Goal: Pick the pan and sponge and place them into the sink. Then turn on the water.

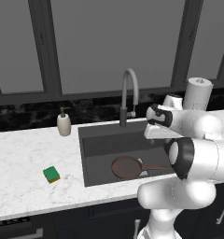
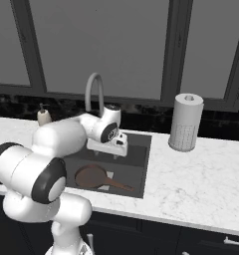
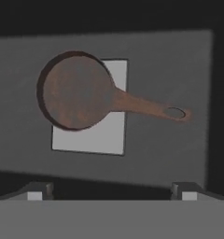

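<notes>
The dark reddish-brown pan (image 1: 126, 167) (image 2: 91, 177) (image 3: 75, 91) lies flat on the floor of the sink (image 1: 100, 140) (image 2: 137, 149) (image 3: 170, 65), partly over the light grey patch, its handle pointing toward the basin's right side. My gripper (image 1: 152, 134) (image 2: 108, 148) (image 3: 112, 190) hangs open above the basin, well clear of the pan, with nothing between its fingers. The green and yellow sponge (image 1: 51, 174) rests on the white counter left of the sink, near the front edge. No blue stream falls from the faucet (image 1: 129, 91) (image 2: 94, 92).
A beige soap dispenser (image 1: 63, 123) (image 2: 43, 116) stands at the back left of the basin. A paper towel roll (image 1: 198, 93) (image 2: 186, 122) stands on the counter to the right. Dark windows and a black backsplash run behind.
</notes>
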You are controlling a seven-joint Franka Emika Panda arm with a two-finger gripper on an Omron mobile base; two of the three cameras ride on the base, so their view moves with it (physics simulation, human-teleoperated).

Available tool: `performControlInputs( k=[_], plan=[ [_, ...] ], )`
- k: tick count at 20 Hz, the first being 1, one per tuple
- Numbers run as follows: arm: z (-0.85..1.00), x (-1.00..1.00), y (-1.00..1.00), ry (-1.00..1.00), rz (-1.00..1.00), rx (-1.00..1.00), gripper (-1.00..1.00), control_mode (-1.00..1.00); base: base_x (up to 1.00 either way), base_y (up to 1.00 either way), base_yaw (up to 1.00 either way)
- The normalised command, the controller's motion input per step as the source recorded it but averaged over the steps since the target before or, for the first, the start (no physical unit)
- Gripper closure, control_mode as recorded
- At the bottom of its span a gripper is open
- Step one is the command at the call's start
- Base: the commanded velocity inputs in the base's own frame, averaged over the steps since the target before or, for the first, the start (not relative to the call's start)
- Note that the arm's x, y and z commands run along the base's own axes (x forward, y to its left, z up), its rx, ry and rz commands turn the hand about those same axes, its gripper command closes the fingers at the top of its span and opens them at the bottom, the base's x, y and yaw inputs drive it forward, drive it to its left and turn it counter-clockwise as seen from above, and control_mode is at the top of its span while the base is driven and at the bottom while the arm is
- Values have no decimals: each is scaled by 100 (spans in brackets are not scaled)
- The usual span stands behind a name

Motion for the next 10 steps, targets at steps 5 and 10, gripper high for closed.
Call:
performControlInputs(
  k=[5, 10],
  plan=[
    [38, -75, 44, -23, -2, 0, -100, -100, 0, 0, 0],
    [29, -50, 85, -16, 0, 0, -100, -100, 0, 0, 0]
  ],
)
